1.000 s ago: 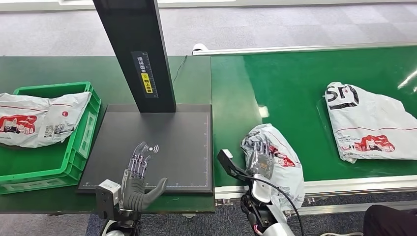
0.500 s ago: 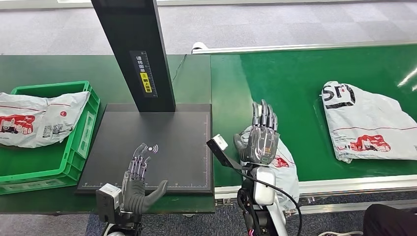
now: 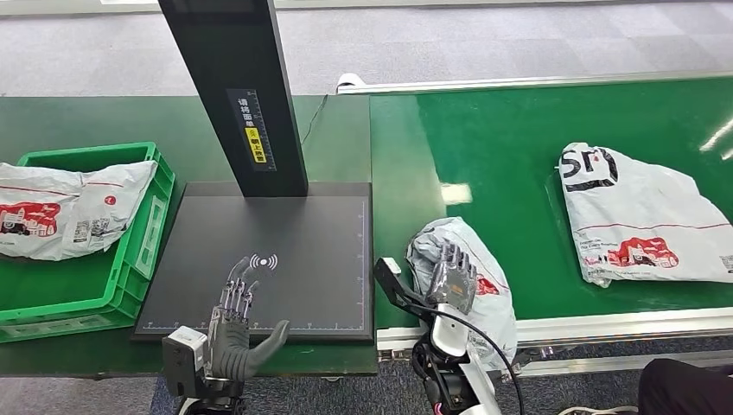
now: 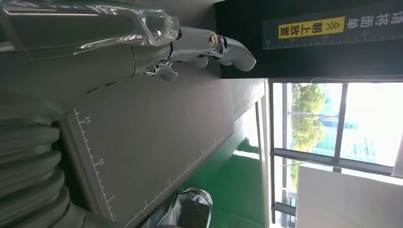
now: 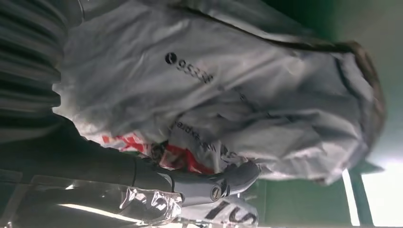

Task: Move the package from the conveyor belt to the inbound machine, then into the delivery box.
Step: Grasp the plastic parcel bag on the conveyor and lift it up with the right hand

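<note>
Package: crumpled grey plastic mailer bag point(image 3: 462, 268) — on the green conveyor belt point(image 3: 519, 147), near edge.
Right hand point(image 3: 449, 278): fingers pressed onto the bag; grasp unclear.
Left hand point(image 3: 235, 322): spread, empty — above the black scanner platform point(image 3: 285, 251).

Black upright post point(image 3: 233, 86) of the inbound machine: yellow label point(image 4: 311, 27) with black Chinese characters reading 朝上放置 beside chevrons, a line of white characters alongside too cut off to read, and a ruled scale beneath. Machine platform point(image 3: 285, 251): white wireless-signal symbol point(image 3: 263, 260) and edge ruler numbered 5, 10, 15 point(image 4: 92, 142). Held package point(image 5: 228, 95): black digits, possibly "95338", and partial "express"; far package point(image 3: 644, 212): large black letters, seemingly "SF".
</note>
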Action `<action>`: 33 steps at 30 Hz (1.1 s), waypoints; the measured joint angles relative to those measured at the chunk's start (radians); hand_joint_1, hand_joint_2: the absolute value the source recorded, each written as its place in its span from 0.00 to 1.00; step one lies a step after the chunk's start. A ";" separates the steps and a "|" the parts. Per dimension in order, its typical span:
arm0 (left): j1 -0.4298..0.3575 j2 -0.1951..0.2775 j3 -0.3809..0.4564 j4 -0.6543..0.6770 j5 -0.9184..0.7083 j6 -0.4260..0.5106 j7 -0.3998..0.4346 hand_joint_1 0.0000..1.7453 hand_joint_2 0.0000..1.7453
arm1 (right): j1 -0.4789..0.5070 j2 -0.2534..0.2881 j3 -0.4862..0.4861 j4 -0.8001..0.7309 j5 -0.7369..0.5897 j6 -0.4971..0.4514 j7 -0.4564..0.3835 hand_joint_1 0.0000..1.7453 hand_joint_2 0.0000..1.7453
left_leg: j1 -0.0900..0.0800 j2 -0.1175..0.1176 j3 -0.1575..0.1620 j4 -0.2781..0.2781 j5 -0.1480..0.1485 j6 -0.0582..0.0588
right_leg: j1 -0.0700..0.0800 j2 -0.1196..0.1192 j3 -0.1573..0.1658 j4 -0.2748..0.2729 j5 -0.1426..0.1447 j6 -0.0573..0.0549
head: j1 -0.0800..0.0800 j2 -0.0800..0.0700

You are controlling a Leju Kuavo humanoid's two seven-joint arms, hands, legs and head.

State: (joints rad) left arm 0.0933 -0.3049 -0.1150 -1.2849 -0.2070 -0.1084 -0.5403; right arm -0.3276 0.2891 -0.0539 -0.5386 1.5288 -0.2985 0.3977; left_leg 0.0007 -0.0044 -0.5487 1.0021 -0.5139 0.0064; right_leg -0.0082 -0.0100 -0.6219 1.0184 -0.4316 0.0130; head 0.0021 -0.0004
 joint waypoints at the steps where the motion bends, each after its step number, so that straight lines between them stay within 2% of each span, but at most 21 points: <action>1: 0.000 -0.001 0.000 -0.001 0.000 0.000 0.002 0.00 1.00 | -0.003 -0.003 -0.005 0.013 -0.005 0.011 0.002 0.00 1.00 | 0.000 0.000 0.000 0.000 0.000 0.000 | 0.000 0.000 0.000 0.000 0.000 0.000 | 0.000 0.000; 9: -0.009 -0.005 0.000 -0.004 -0.003 -0.004 0.018 0.00 1.00 | -0.038 -0.020 -0.036 0.093 -0.037 0.088 0.019 0.00 1.00 | 0.000 0.000 0.002 0.000 0.000 0.000 | 0.000 0.000 0.001 -0.001 0.000 0.000 | 0.000 0.000; 13: -0.022 -0.005 -0.001 -0.002 -0.003 -0.006 0.021 0.00 1.00 | -0.061 -0.025 -0.049 0.124 -0.044 0.113 0.027 0.98 1.00 | 0.000 0.000 0.007 0.000 0.000 0.000 | 0.000 0.000 0.007 -0.001 -0.001 0.000 | 0.000 0.000; 23: -0.030 -0.004 -0.001 0.013 0.008 -0.006 0.022 0.00 1.00 | -0.090 -0.045 -0.068 0.155 -0.027 0.091 0.032 1.00 1.00 | -0.001 -0.001 0.014 0.000 -0.001 0.001 | -0.001 -0.001 0.015 -0.002 -0.001 0.001 | 0.000 0.000; 28: -0.031 -0.004 -0.002 0.019 0.009 -0.006 0.020 0.00 1.00 | -0.091 -0.046 -0.086 0.157 -0.026 0.033 -0.014 1.00 1.00 | -0.001 -0.001 0.014 0.000 -0.001 0.001 | -0.001 -0.001 0.014 -0.002 -0.001 0.001 | 0.000 0.000; 33: -0.032 -0.004 -0.002 0.021 0.009 -0.006 0.020 0.00 1.00 | -0.091 -0.046 -0.093 0.157 -0.029 0.022 -0.034 1.00 1.00 | -0.001 -0.001 0.014 0.000 -0.001 0.001 | -0.001 -0.001 0.014 -0.002 -0.001 0.001 | 0.000 0.000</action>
State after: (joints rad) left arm 0.0610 -0.3094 -0.1175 -1.2635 -0.1975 -0.1141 -0.5206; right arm -0.4190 0.2435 -0.1472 -0.3815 1.5002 -0.2766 0.3640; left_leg 0.0000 -0.0055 -0.5350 1.0021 -0.5146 0.0071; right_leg -0.0088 -0.0108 -0.6077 1.0165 -0.4327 0.0142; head 0.0023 -0.0004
